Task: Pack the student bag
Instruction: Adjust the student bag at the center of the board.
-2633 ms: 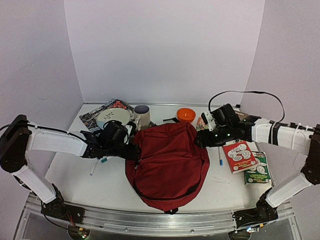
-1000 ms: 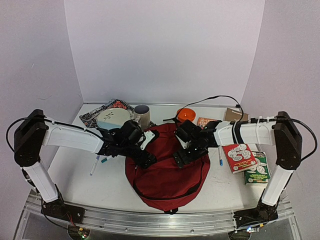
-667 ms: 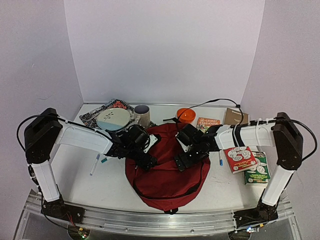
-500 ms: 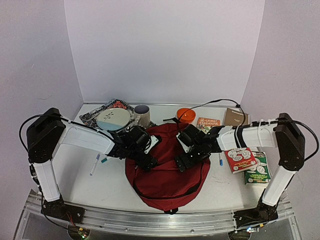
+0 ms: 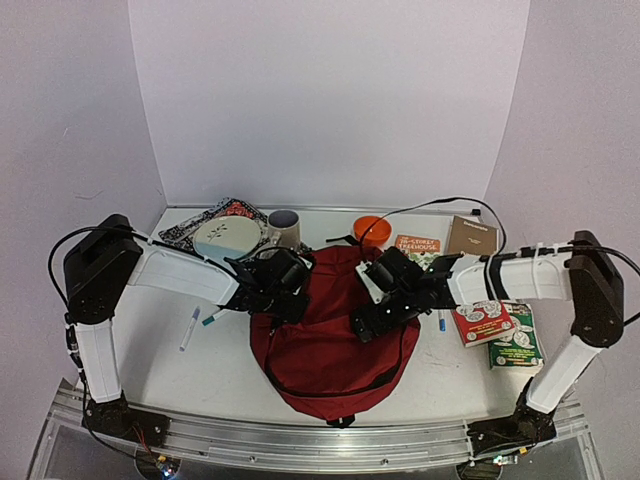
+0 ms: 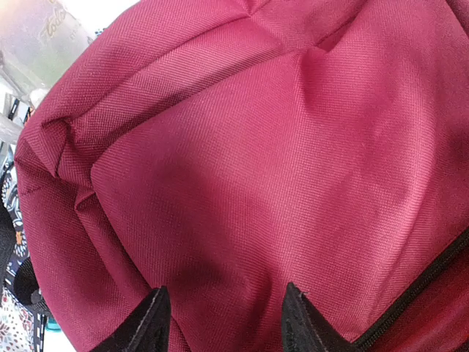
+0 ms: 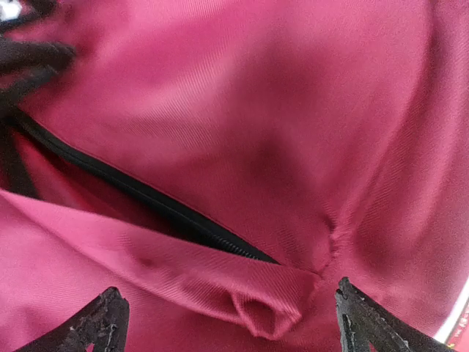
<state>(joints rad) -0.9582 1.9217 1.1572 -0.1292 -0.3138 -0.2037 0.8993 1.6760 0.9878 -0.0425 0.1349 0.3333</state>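
Since half a second ago the left arm's elbow has swung in toward the bag (image 5: 330, 350), and the left gripper (image 6: 223, 323) has drawn up to the bag's upper left edge with its jaws narrowed to partway apart over flat cloth. The right gripper (image 7: 231, 323) sits at the bag's upper right, spread wide, with a small fold of cloth and the black zip (image 7: 146, 202) before it. Both forearms reach inward, low over the bag. The bag lies flat at mid-table (image 5: 200, 370). From above, the fingertips merge with the dark wrists; the bag's inside is not visible.
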